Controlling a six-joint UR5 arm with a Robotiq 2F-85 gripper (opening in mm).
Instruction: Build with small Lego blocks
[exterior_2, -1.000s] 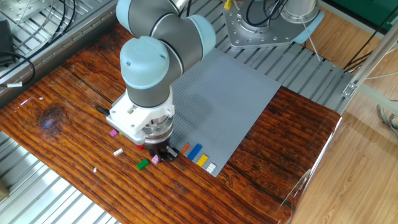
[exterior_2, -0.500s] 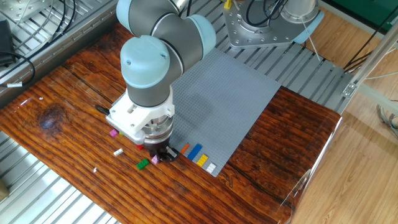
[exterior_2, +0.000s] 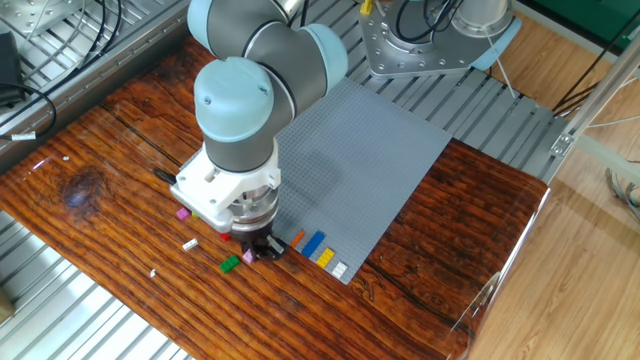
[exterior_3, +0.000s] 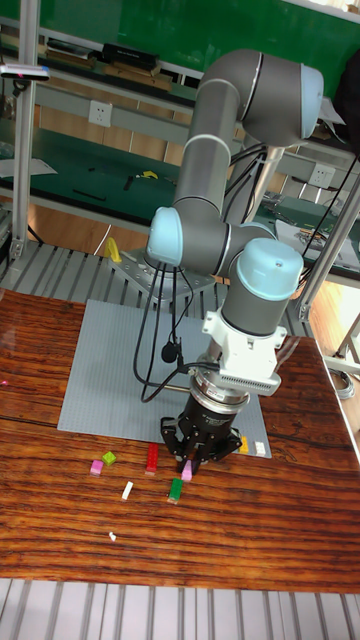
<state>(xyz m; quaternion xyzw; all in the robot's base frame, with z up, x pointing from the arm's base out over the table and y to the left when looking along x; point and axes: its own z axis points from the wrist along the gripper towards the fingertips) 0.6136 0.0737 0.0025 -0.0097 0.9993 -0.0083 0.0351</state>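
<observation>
Hovering low over the desk (exterior_2: 110, 140), the end effector (exterior_3: 188, 463) points straight down with its fingers set narrow about a pink brick (exterior_3: 187, 471) at their tips; whether they actually press it cannot be told. In the fixed view that pink brick (exterior_2: 248, 257) shows at the fingertip edge of the end effector (exterior_2: 262, 247). Just beside it on the near side lies a green brick (exterior_3: 176, 488), and a red brick (exterior_3: 152, 458) stands close by on the side away from the baseplate corner. Farther out on that side lie a white brick (exterior_3: 127, 490), a lime brick (exterior_3: 109, 458) and a magenta brick (exterior_3: 96, 466). On the opposite side, a row of orange, blue, yellow and white bricks (exterior_2: 318, 248) sits on the near corner of the grey baseplate (exterior_2: 360, 150), which stretches away behind the end effector.
</observation>
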